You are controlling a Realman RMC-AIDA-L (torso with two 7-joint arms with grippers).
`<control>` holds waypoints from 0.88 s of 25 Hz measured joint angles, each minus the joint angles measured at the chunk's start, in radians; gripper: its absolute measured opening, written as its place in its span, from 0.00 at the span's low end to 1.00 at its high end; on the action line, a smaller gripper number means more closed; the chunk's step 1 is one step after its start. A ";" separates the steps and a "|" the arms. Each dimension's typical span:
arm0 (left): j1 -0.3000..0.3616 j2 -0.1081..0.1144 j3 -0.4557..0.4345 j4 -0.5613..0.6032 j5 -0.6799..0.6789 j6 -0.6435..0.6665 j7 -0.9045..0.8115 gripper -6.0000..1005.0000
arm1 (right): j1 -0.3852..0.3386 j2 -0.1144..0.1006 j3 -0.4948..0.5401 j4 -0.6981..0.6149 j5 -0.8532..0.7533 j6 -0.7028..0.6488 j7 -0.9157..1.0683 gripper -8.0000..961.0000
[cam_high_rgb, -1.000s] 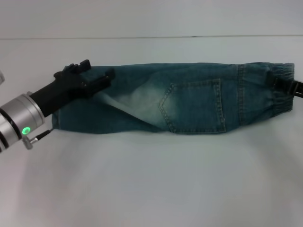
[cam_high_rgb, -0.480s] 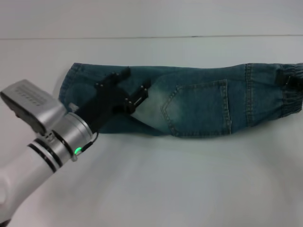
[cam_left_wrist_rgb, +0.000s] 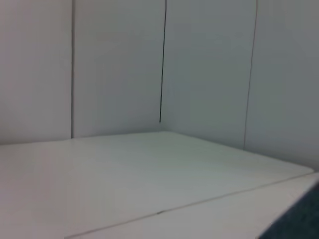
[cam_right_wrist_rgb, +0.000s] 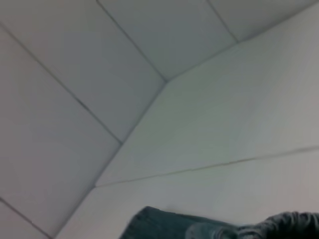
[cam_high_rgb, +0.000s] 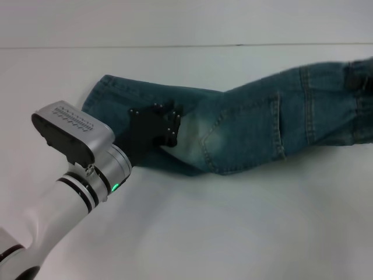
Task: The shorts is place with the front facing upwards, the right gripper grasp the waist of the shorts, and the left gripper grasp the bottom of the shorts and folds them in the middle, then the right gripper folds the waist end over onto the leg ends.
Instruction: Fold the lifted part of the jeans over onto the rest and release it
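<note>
Over the leg end of the shorts [cam_high_rgb: 250,125], my left gripper [cam_high_rgb: 166,125] hovered just above the denim with its black fingers pointing toward the pale faded patch and the back pocket just beyond the jaws. Whether those jaws were apart or pinched on cloth I could not tell, since the dark fingers blended together over the fabric. The shorts stretched across the white table [cam_high_rgb: 233,233], folded lengthwise into a long band, bent near the middle: the leg hem sat behind and to the outside of my left jaws, while the waist end rose away toward the far right edge. My right gripper [cam_high_rgb: 362,76] showed only as a dark shape at that waist end, its jaws unreadable. From my right wrist, a strip of the denim [cam_right_wrist_rgb: 199,226] appeared low against the table.
</note>
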State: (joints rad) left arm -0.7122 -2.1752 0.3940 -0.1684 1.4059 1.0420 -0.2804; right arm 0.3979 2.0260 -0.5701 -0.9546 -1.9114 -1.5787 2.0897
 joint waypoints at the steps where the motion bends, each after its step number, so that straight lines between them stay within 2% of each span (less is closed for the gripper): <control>1: -0.003 0.000 -0.004 -0.008 0.000 -0.009 0.015 0.32 | 0.014 0.001 0.001 -0.021 0.001 -0.015 0.011 0.14; 3: -0.010 0.000 -0.008 -0.021 0.000 -0.024 0.041 0.25 | 0.056 0.003 -0.005 -0.058 0.002 -0.039 0.039 0.14; 6: -0.018 0.000 -0.009 -0.044 0.001 -0.034 0.066 0.03 | 0.148 -0.003 -0.012 -0.073 -0.007 -0.068 0.074 0.14; 11: -0.020 0.000 -0.009 -0.066 0.005 -0.043 0.075 0.01 | 0.320 0.003 -0.051 -0.106 -0.114 -0.054 0.117 0.14; 15: -0.024 0.000 -0.010 -0.081 0.015 -0.045 0.075 0.01 | 0.448 0.031 -0.112 -0.105 -0.222 0.030 0.131 0.14; 19: -0.039 0.000 -0.009 -0.109 0.032 -0.042 0.076 0.01 | 0.562 0.064 -0.226 -0.080 -0.306 0.146 0.130 0.14; 22: -0.044 0.000 -0.017 -0.128 0.058 -0.038 0.075 0.01 | 0.627 0.071 -0.338 -0.002 -0.314 0.248 0.123 0.14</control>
State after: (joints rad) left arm -0.7562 -2.1752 0.3773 -0.2962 1.4644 1.0041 -0.2050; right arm 1.0253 2.0971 -0.9079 -0.9564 -2.2259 -1.3311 2.2132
